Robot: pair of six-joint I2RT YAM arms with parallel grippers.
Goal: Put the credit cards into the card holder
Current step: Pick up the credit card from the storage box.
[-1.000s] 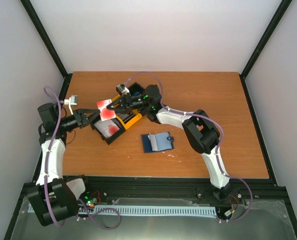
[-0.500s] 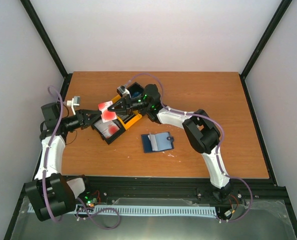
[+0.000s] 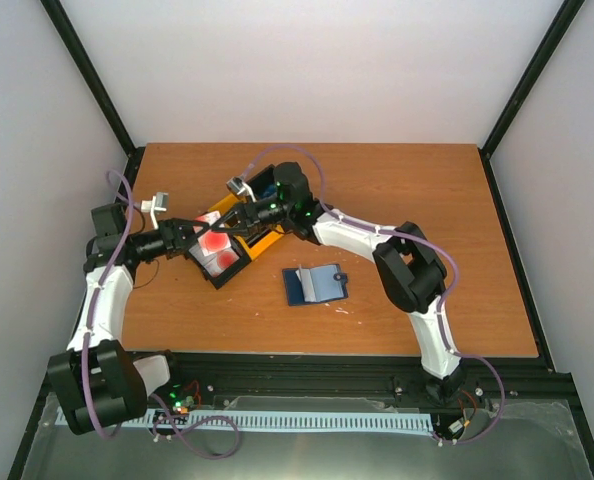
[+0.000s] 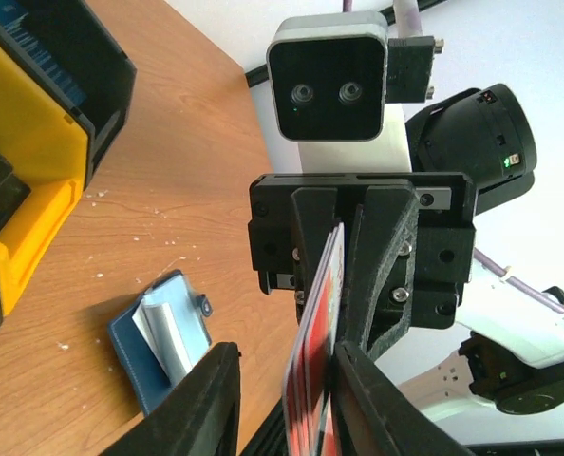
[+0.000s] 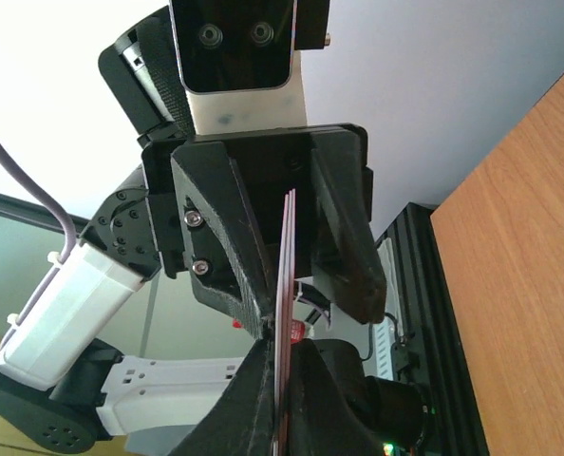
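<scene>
My thin red plastic credit cards (image 5: pixel 284 285) stand edge-on in a small stack, pinched tight in my right gripper (image 5: pixel 280 375). My left gripper (image 4: pixel 284 366) straddles the same stack with its fingers spread apart. The navy blue folding card holder (image 3: pixel 314 284) lies open on the brown wooden table (image 3: pixel 427 200), near the black-and-yellow plastic bin (image 3: pixel 262 240) that sits under both grippers.

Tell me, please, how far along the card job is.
Done: the card holder lies open on the table, no red showing. In hand: the right gripper pinches the credit cards, the left gripper open around them. Left: all the inserting.
</scene>
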